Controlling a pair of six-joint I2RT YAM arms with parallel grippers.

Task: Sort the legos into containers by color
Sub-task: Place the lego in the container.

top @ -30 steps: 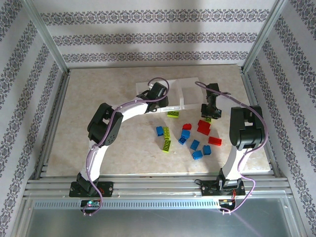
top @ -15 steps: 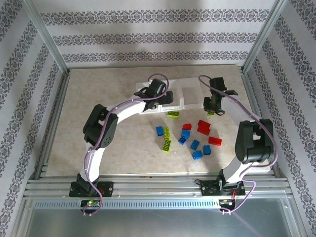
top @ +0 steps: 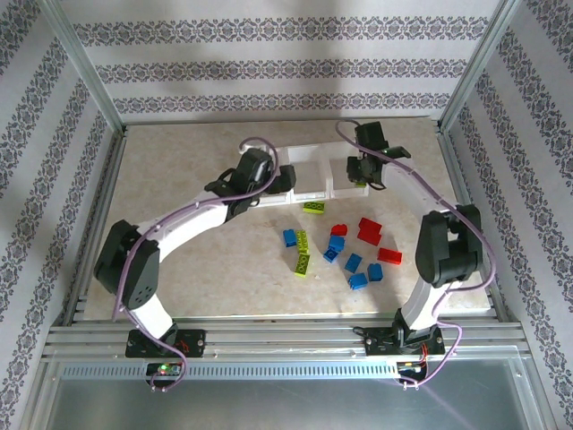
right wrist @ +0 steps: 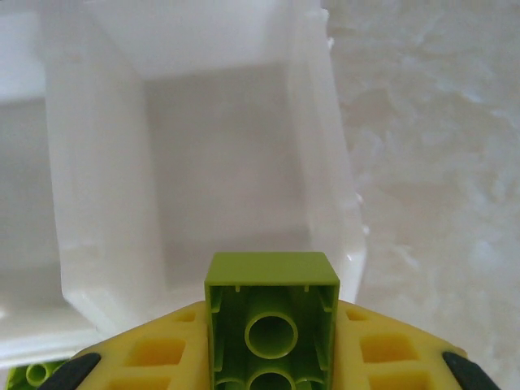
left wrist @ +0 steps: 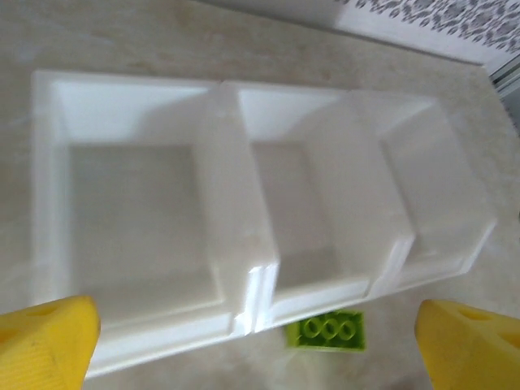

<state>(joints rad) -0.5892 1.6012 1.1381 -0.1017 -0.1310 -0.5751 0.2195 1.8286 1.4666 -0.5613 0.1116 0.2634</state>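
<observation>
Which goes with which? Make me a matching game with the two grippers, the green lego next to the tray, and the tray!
Things:
1. left gripper
2. right gripper
3. loose lime brick
4. tray

Descriptions:
a. white, three bins in a row
b. open, fingers wide apart
c. shut on a green brick, over the end bin
d. lying studs down on the table, just in front of the tray's near wall

Pairs: 1-b, 2-c, 3-d, 4-a
</observation>
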